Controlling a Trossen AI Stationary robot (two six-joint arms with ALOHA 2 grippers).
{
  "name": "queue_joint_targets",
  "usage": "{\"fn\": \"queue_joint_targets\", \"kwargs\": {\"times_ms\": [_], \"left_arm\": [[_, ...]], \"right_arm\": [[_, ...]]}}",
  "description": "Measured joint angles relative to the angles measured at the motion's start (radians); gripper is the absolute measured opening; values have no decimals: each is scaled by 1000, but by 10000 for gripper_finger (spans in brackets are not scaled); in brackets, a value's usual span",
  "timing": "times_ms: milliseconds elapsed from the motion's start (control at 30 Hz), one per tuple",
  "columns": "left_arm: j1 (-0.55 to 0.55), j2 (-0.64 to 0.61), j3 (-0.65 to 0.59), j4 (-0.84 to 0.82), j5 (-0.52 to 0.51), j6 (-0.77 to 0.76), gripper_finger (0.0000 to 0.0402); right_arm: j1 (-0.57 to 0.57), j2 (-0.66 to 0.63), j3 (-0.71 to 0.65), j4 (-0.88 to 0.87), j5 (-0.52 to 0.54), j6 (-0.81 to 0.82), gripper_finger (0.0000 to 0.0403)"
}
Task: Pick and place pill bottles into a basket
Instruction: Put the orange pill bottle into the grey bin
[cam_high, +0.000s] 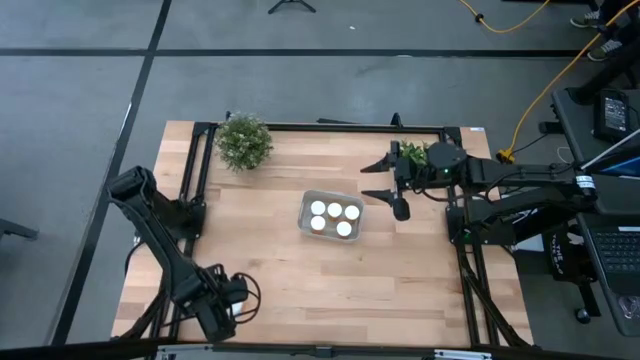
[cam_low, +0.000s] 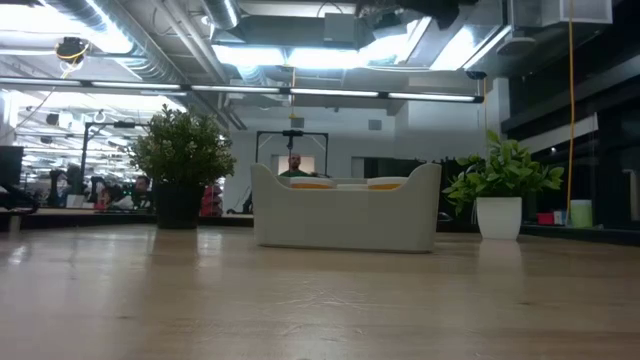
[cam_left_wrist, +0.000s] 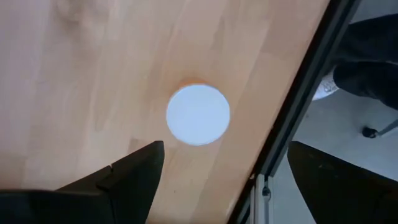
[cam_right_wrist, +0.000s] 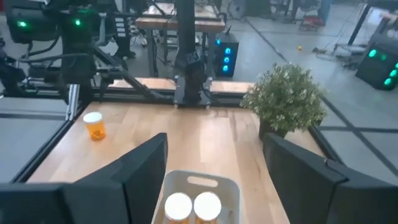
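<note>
The tabletop (cam_high: 300, 270) was pale wood in a black frame; its near edge was visible in the high view. The right arm reached in from the right at the far side, its claw (cam_high: 380, 181) held above the wood just right of the basket (cam_high: 305, 210), fingers spread wide and holding nothing; in its own wrist view the two dark fingers (cam_right_wrist: 137, 171) framed the basket (cam_right_wrist: 202, 182) below. The left arm ran down the left edge to the near left corner, where its claw (cam_high: 222, 318) hung low; from above the claw was too dark to read, but its wrist view showed the fingers (cam_left_wrist: 134, 171) well apart over one bottle (cam_left_wrist: 198, 114) standing near the tabletop's edge rail, touching neither finger. That bottle was partly hidden under the claw in the high view; the right wrist view showed it as a small amber bottle (cam_right_wrist: 94, 125) far off by the frame. The basket sat near the middle, slightly tilted to the frame; five white caps (cam_high: 332, 218) showed inside it from above; the low view showed only orange tops (cam_low: 345, 184) over the basket's wall (cam_low: 345, 220), the count there unclear. A bushy plant (cam_high: 243, 142) stood at the far left; a leafy plant in a white pot (cam_low: 497, 216) at the far right was mostly hidden under the right arm from above. Figures in the room behind were too small to make out.
</note>
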Motion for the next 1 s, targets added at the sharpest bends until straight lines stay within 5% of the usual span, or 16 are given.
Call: {"fn": "queue_joint_targets", "kwargs": {"times_ms": [1000], "left_arm": [[10, 183, -5, 71, -20, 66, 359]], "right_arm": [[38, 0, 0, -44, 2, 1, 267]]}}
